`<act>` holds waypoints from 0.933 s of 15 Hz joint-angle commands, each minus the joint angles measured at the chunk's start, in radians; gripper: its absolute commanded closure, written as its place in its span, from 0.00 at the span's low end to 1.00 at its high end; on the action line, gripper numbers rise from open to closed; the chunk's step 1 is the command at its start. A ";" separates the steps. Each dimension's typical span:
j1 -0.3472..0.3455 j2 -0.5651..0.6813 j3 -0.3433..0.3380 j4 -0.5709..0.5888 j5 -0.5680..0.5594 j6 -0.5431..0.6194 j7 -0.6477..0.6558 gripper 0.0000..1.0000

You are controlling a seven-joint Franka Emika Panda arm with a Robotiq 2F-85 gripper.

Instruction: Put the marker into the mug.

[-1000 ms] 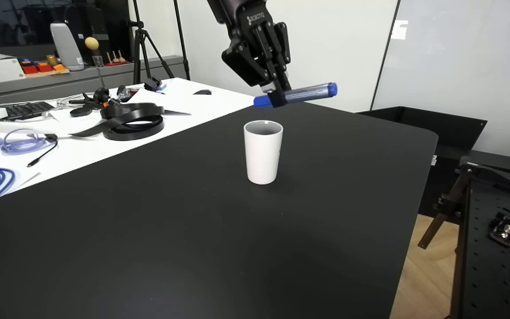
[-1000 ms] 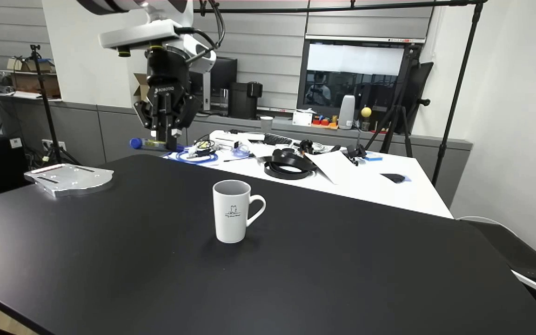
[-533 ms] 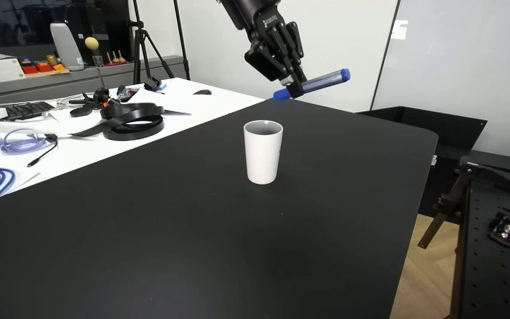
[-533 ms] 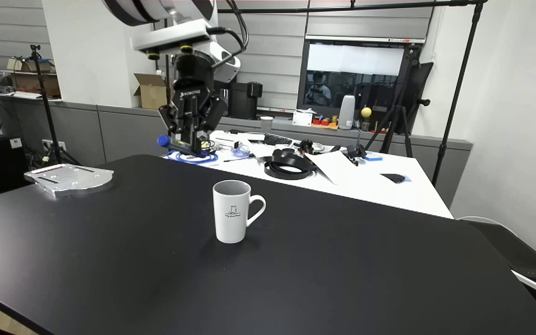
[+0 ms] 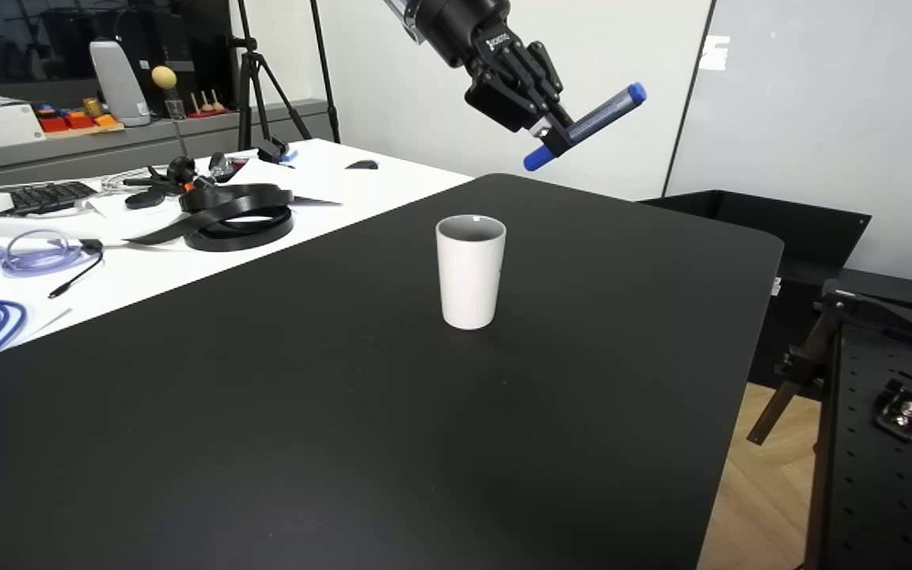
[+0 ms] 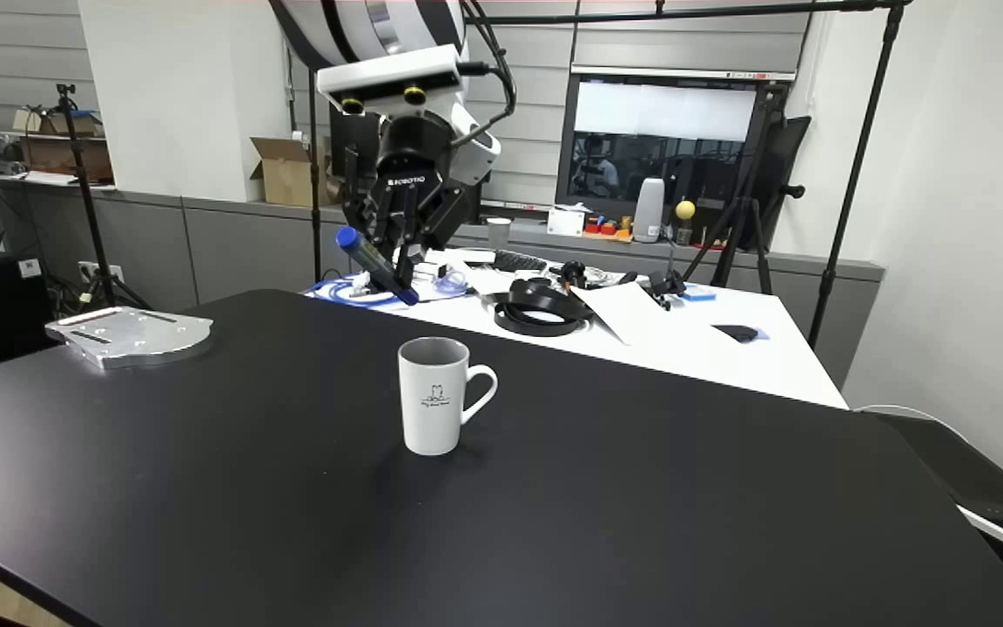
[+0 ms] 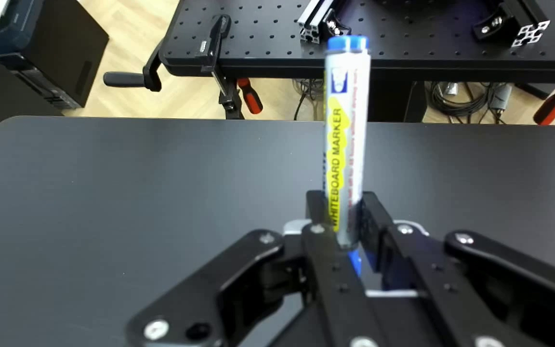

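Both exterior views show the mug (image 6: 430, 414), grey inside, standing upright on the black worktop (image 6: 606, 522). Its curved handle (image 6: 488, 401) and the small printed drawing (image 6: 436, 394) on its wall are plain in an exterior view, where a silvery plate (image 6: 131, 338) also lies on the worktop. Seen from a different angle, in an exterior view, the mug presents an almost unmarked white side (image 5: 469, 285). In my wrist view alone the label (image 7: 336, 164) on the marker (image 7: 352, 140) can be read: WHITEBOARD MARKER, in dark capitals over a yellow patch. The same view shows a red-and-black tool (image 7: 250, 96) beyond the worktop's edge.

My jaws are pinched on the marker, parted by no more than the thickness of its barrel, with one jaw against each side. I grip it nearer its lower blue end; that end projects just past my jaws, while the longer part slopes upward to the opposite blue end. The marker is held tilted in the air above the worktop, well apart from the mug; in both exterior views it appears higher than the mug's rim.
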 commanded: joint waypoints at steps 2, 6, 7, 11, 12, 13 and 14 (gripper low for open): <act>-0.014 0.127 -0.001 0.170 0.008 -0.075 -0.030 0.95; -0.011 0.213 0.004 0.261 0.008 -0.092 -0.051 0.95; -0.011 0.233 0.004 0.284 0.008 -0.098 -0.054 0.95; -0.009 0.308 0.004 0.366 0.008 -0.131 -0.067 0.95; -0.008 0.325 0.003 0.384 0.008 -0.140 -0.069 0.95; -0.008 0.341 0.003 0.401 0.007 -0.144 -0.073 0.95; -0.008 0.358 0.003 0.420 0.007 -0.150 -0.075 0.95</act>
